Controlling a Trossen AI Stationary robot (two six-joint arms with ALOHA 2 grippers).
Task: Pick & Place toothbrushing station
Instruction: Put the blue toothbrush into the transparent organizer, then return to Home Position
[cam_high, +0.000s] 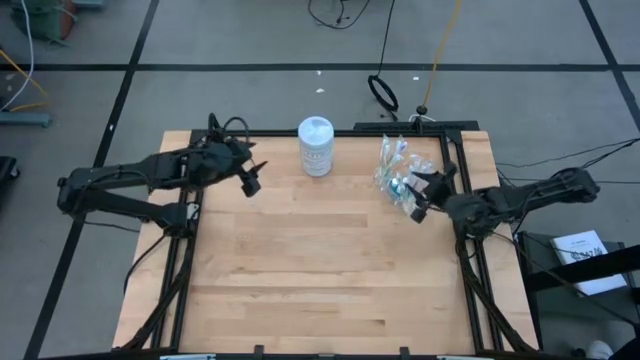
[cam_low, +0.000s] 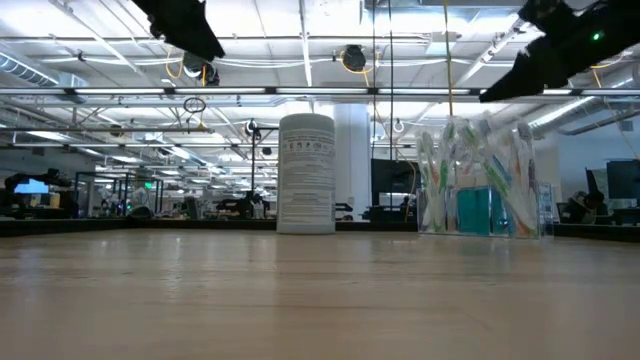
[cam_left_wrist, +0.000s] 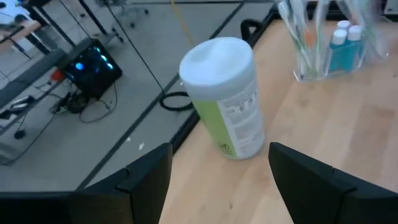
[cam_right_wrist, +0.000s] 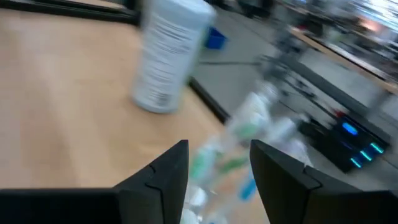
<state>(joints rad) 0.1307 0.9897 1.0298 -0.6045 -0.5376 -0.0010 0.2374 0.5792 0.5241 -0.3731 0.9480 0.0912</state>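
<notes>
The clear plastic cup stands upright on its base at the table's far right. It holds several toothbrushes and teal toothpaste tubes. It also shows in the left wrist view. My right gripper is open. It hovers just above the brush tops on the cup's near-right side, and the brushes show between its fingers without touching them. In the low view the right arm is clear above the cup. My left gripper is open and empty at the far left, raised above the table.
A tall white canister stands upright at the table's far middle, between the two grippers. It also shows in the left wrist view and the right wrist view. Bare wood spans the table's middle and near part.
</notes>
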